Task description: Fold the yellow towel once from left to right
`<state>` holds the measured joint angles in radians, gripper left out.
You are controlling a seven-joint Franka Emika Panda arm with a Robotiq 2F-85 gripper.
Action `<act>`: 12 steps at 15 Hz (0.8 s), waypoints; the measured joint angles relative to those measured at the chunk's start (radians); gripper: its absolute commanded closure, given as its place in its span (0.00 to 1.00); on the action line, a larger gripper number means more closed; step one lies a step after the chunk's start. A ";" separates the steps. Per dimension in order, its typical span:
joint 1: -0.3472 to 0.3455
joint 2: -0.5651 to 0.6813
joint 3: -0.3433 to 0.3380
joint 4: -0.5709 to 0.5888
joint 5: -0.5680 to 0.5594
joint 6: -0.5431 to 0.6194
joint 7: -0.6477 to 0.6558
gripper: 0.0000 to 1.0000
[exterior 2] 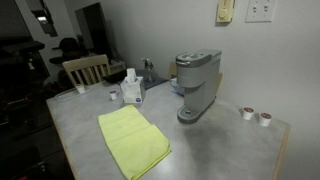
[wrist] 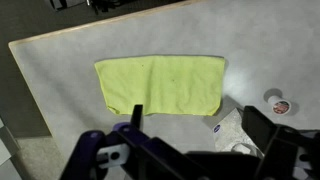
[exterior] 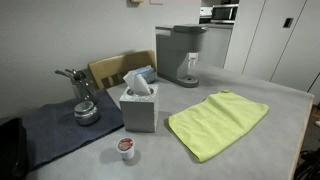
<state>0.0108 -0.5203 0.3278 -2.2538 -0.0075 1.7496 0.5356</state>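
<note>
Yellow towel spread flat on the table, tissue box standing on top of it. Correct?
No: the tissue box stands beside the yellow towel, directly on the table, as an exterior view shows. The towel does lie flat.

Dark, blocky tool (wrist: 195, 128) with bluish-purple sheen

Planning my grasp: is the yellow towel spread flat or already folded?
Already folded. The yellow towel lies as one smooth rectangle on the table, with a doubled edge showing.
</note>
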 measured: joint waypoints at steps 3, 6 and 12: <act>0.000 0.000 0.000 0.000 0.000 0.000 0.000 0.00; 0.003 0.001 -0.002 0.000 -0.002 0.000 0.000 0.00; 0.010 0.023 -0.005 -0.016 -0.002 0.015 0.000 0.00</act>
<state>0.0207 -0.4975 0.3226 -2.2699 -0.0094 1.7644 0.5356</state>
